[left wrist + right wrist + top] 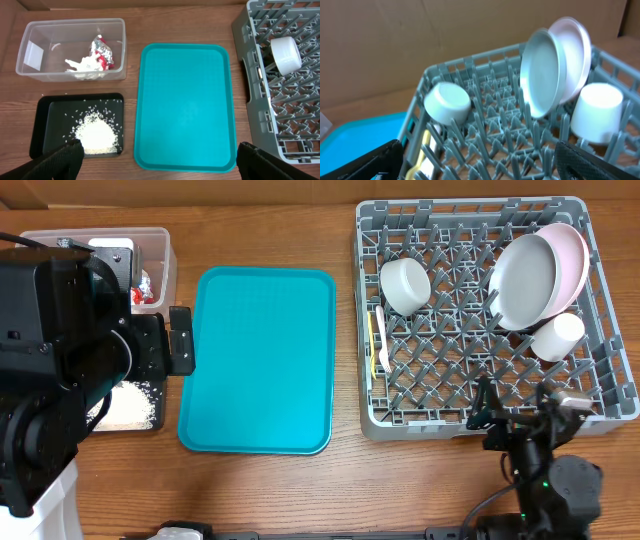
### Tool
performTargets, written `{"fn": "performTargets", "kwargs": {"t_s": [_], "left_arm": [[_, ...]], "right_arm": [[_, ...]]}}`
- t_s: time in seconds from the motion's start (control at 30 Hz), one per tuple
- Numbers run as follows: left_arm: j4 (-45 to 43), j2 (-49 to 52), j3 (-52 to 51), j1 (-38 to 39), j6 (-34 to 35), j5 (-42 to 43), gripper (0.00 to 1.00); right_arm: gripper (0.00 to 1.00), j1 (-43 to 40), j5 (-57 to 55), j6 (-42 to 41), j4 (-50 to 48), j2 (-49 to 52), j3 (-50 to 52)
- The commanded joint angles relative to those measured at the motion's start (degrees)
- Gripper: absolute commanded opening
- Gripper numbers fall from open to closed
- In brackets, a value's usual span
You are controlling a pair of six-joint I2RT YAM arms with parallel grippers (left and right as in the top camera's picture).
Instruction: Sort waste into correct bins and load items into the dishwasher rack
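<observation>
The crumpled napkin, foil wrapper and red packet lie in the clear tub. Rice is heaped in the black tray. The rack holds the small bowl, the grey dish leaning on the pink plate, the white cup, the yellow spoon and the fork. My left gripper hangs open and empty above the tray's near edge. My right gripper stands open and empty at the rack's front wall.
A teal serving tray lies bare between the bins and the rack. My left arm's black body covers much of the bins in the overhead view. The right arm's base sits at the table's front edge.
</observation>
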State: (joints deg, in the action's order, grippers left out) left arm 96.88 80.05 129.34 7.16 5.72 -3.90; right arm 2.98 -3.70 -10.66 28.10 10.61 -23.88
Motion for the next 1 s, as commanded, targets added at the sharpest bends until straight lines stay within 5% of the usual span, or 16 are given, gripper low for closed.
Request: {"fn": "performTargets", "kwargs": {"t_s": [0.0,0.47,0.97], "left_arm": [[-0.1,0.2,-0.1,0.4,0.7,-0.5,1.0],[-0.1,0.2,-0.1,0.4,0.7,-0.6,1.0],[-0.1,0.2,-0.1,0.4,0.7,-0.6,1.0]], "right_arm": [[1.0,-0.9,3.5,0.0,-4.0,-4.4,5.9],[1.0,-0.9,3.4,0.0,-23.5,-10.4,23.4],[1.0,-0.9,3.4,0.0,-23.4,-10.4,23.4]]}}
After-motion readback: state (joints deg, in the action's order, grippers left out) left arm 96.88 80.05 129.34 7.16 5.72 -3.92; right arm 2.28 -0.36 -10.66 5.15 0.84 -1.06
